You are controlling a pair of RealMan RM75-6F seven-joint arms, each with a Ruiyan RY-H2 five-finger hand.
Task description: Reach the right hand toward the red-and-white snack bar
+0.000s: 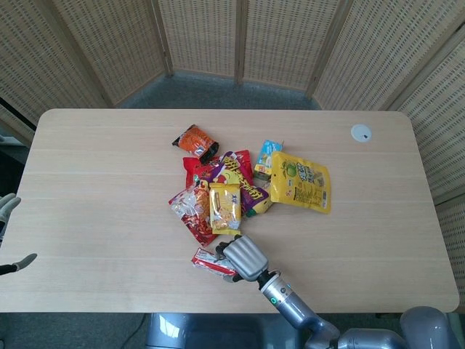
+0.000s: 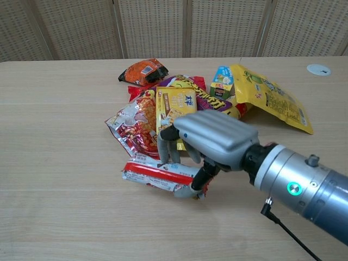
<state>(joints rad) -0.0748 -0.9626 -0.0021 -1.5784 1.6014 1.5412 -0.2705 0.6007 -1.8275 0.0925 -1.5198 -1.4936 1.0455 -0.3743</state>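
Note:
The red-and-white snack bar [image 2: 155, 175] [image 1: 206, 260] is gripped at its right end by my right hand [image 2: 209, 141] [image 1: 243, 257], fingers over the top and thumb underneath. In the chest view the bar hangs just above the table [image 2: 60, 163], roughly level, in front of the snack pile. My left hand [image 1: 7, 207] shows only at the far left edge of the head view, off the table, fingers apart and holding nothing.
Directly behind the right hand is the snack pile: a yellow cracker pack [image 2: 175, 111], a red chip bag [image 2: 133, 128], an orange packet [image 2: 144, 69] and a large yellow pouch [image 2: 272, 98]. A white disc [image 1: 361, 132] sits far right.

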